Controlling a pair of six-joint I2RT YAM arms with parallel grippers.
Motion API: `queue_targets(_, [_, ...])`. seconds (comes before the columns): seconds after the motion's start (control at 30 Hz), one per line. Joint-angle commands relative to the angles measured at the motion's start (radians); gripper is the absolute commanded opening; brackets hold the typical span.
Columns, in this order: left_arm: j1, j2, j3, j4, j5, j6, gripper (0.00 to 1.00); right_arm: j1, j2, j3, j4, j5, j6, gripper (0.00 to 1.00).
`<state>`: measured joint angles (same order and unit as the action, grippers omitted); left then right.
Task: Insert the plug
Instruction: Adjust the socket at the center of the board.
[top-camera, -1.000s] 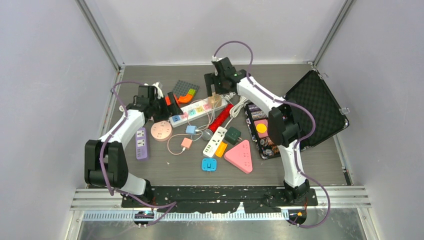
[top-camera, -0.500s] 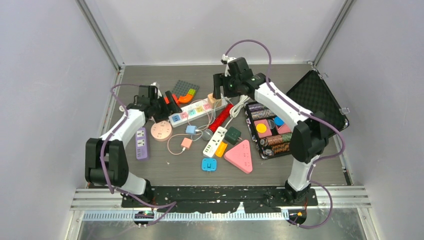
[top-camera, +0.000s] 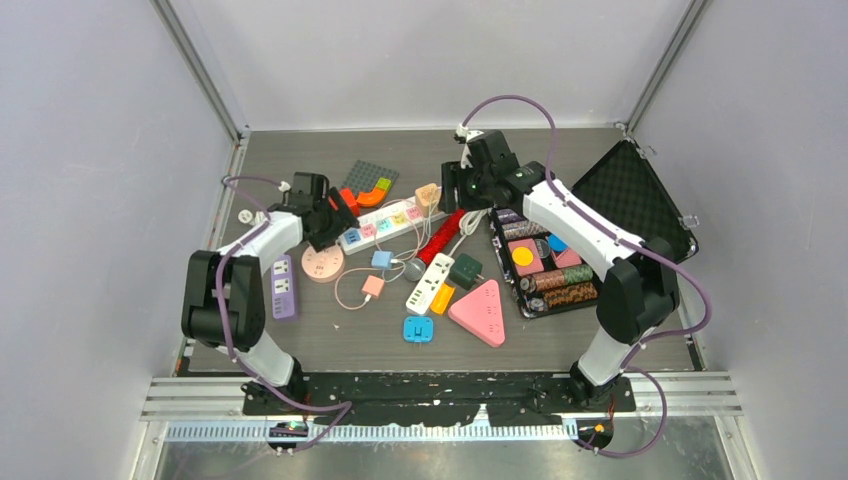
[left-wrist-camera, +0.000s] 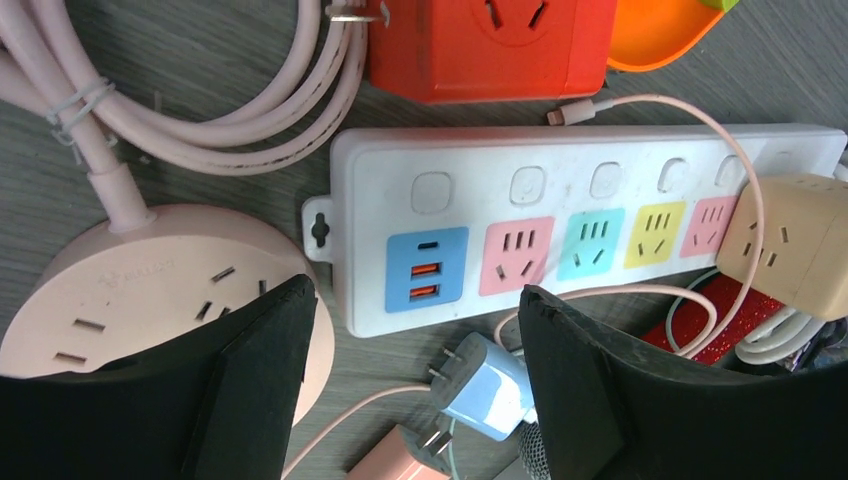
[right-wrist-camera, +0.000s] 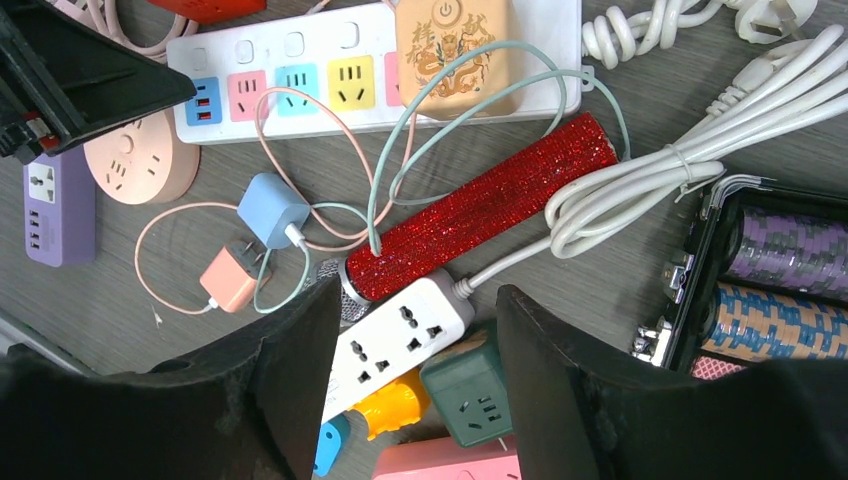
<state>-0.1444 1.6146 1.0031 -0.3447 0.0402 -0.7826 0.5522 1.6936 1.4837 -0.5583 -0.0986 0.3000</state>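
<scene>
Hovering with the left fingers (left-wrist-camera: 260, 380) spread wide and empty over the left end of the white power strip (left-wrist-camera: 600, 150), flat on the grey desk (left-wrist-camera: 800, 80). Framing, between those fingers, the strip's blue USB panel and first pink socket. Lying loose on the desk just beside the strip's near edge, prongs aimed toward it, not in any socket: a pale blue plug (left-wrist-camera: 485, 385) on a thin cable, with a pink plug (left-wrist-camera: 395, 460) close by. Crowding the left finger from the side, a round pink socket hub (left-wrist-camera: 130, 300); touching or not, cannot tell. Sitting on the strip's other end, a beige cube adapter (right-wrist-camera: 455, 50). Holding the right fingers (right-wrist-camera: 300, 370) likewise parted with nothing between, above a red glitter bar (right-wrist-camera: 480, 205) and a short white strip (right-wrist-camera: 395, 340).
</scene>
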Motion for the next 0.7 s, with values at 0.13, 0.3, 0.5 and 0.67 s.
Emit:
queue_targets(0.13, [-0.024, 0.067, 0.047, 0.038, -0.045, -0.027, 0.68, 0.002, -0.071, -0.011, 0.03, 0.005, 0.008, 0.58])
queue_targets(0.3, [-0.024, 0.084, 0.053, 0.036, -0.047, -0.027, 0.61, 0.002, -0.066, -0.017, 0.028, -0.014, 0.01, 0.48])
queue_targets(0.5, [-0.032, 0.076, 0.016, 0.125, 0.058, -0.035, 0.53, 0.002, -0.067, -0.027, 0.027, -0.017, -0.003, 0.38])
queue_targets(0.67, [-0.032, 0.081, -0.024, 0.253, 0.16, -0.058, 0.44, 0.002, -0.062, -0.033, 0.013, -0.035, 0.014, 0.28])
